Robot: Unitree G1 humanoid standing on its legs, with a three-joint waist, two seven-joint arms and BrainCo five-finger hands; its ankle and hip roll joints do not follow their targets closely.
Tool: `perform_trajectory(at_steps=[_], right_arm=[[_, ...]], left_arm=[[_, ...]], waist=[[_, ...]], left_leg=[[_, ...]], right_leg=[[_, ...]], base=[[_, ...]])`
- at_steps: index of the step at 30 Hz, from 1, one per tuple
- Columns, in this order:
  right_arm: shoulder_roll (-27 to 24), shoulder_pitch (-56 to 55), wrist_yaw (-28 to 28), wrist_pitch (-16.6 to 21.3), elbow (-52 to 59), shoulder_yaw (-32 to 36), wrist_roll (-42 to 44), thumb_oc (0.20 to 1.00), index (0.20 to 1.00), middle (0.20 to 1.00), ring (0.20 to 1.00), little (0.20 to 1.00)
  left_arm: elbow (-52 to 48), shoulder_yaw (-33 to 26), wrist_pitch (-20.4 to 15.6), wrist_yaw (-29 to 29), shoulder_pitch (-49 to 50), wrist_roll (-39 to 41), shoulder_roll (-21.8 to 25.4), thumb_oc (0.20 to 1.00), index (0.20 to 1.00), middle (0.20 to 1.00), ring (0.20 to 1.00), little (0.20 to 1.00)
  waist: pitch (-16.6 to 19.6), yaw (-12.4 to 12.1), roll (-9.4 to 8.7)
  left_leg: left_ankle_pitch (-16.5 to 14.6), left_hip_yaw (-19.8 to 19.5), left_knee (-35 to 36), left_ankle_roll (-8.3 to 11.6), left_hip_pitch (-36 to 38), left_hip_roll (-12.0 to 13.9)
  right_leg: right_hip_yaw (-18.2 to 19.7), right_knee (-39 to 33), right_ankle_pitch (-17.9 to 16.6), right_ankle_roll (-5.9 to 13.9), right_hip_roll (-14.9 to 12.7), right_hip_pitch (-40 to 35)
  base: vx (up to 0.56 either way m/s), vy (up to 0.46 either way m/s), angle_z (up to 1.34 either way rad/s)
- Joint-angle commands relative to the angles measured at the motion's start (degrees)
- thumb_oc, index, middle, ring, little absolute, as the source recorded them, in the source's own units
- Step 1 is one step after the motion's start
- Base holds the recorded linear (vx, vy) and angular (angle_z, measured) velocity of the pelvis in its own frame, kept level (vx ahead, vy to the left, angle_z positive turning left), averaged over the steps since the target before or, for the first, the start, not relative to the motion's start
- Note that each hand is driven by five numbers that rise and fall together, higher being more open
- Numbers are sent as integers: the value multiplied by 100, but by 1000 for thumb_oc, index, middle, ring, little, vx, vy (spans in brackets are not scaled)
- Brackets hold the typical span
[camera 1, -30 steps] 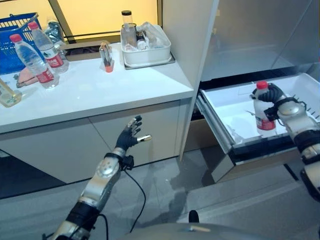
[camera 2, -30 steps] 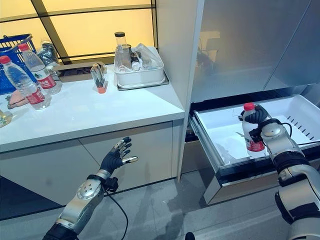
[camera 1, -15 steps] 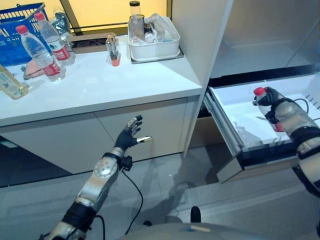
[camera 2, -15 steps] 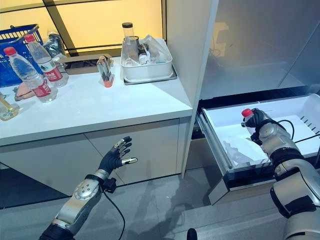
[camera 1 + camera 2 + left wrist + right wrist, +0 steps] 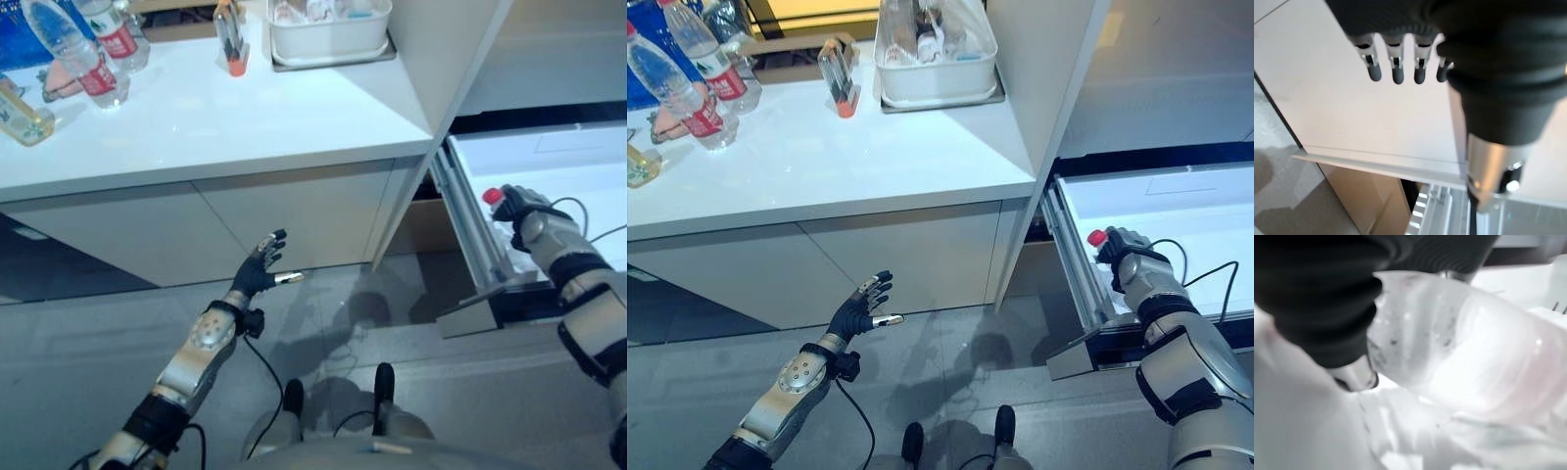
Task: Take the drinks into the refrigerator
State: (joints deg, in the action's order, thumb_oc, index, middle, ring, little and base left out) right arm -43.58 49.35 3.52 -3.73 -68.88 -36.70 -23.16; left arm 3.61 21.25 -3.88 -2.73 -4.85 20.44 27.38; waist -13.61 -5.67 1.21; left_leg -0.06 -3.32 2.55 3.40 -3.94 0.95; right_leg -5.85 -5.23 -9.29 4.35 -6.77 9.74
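While two bottles wait far left on the counter beside a small yellowish bottle, with an orange-based item and a white tub further along toward the fridge wall, the step in hand looks like stowing one drink in the drawer. Below the counter edge the left hand hangs in front of the cabinet doors, fingers straight and spread, thumb out, holding nothing; its wrist view shows the dark fingertips lined up against a pale panel. To the right, the drawer stands pulled out from under the fridge's grey door. At its near left corner the right hand is curled round a bottle, whose red cap pokes out leftward past the fingers, so it seems tipped over rather than upright. The wrist view shows clear plastic held close under the ribbed cover, with white drawer floor beneath; I cannot tell whether the bottle touches that floor yet.

By my judgement the next move calls for settling the bottle on the drawer floor, easing the fingers off without rolling it, lifting clear of the rail, then going back to the counter for the other drinks
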Motion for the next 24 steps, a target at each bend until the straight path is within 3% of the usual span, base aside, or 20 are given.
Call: perform_trajectory(at_steps=[1,8,12,13,14,15,24], right_arm=[[812,142,-272,206,247,-465,-154,200,200,200,200,200],[1200,-257,-106,122,747,-198,-11,200,200,200,200,200],[1191,23,-173,157,507,-526,-307,200,200,200,200,200],[1199,74,-209,175,465,-570,-308,241,241,241,241,241],[1199,122,-282,194,435,-596,-286,959,959,959,959,959],[1205,202,-355,199,398,-621,-230,1000,1000,1000,1000,1000],[1029,354,-87,362,794,-235,732,1000,1000,1000,1000,1000]], left_arm=[[-442,27,-369,-231,-473,-324,61,1000,1000,1000,1000,1000],[-431,99,-401,-373,-632,-544,123,1000,1000,1000,1000,1000],[-792,237,-532,-406,-858,-515,306,1000,1000,1000,1000,1000],[-824,264,-550,-409,-898,-516,288,1000,1000,1000,1000,1000],[-851,273,-554,-394,-915,-509,280,1000,1000,1000,1000,1000],[-897,281,-567,-392,-925,-499,274,1000,1000,1000,1000,1000],[-812,350,-550,-449,-1130,-655,101,1000,1000,1000,1000,1000]], waist=[[-540,-165,45],[-818,-50,169],[-1000,-40,269],[-1026,-32,277],[-1046,-35,275],[-1078,-33,281],[-1190,38,226]], left_leg=[[212,-91,-16,-262,-430,-279],[278,-85,86,-276,-459,-299],[358,-114,132,-249,-570,-301],[369,-123,138,-245,-592,-302],[371,-127,138,-246,-606,-305],[384,-136,142,-246,-616,-312],[425,-217,160,-240,-636,-308]], right_leg=[[-10,633,789,343,-202,-231],[23,644,806,348,-212,-152],[-2,702,787,353,-236,12],[-6,717,783,354,-239,44],[-9,726,782,354,-240,62],[-19,735,780,349,-236,73],[-64,760,777,352,-251,88]], base=[[-28,27,11],[-26,25,-2],[-67,15,0],[-58,-3,-2],[-52,-7,-1],[-51,-6,1],[-32,1,1]])
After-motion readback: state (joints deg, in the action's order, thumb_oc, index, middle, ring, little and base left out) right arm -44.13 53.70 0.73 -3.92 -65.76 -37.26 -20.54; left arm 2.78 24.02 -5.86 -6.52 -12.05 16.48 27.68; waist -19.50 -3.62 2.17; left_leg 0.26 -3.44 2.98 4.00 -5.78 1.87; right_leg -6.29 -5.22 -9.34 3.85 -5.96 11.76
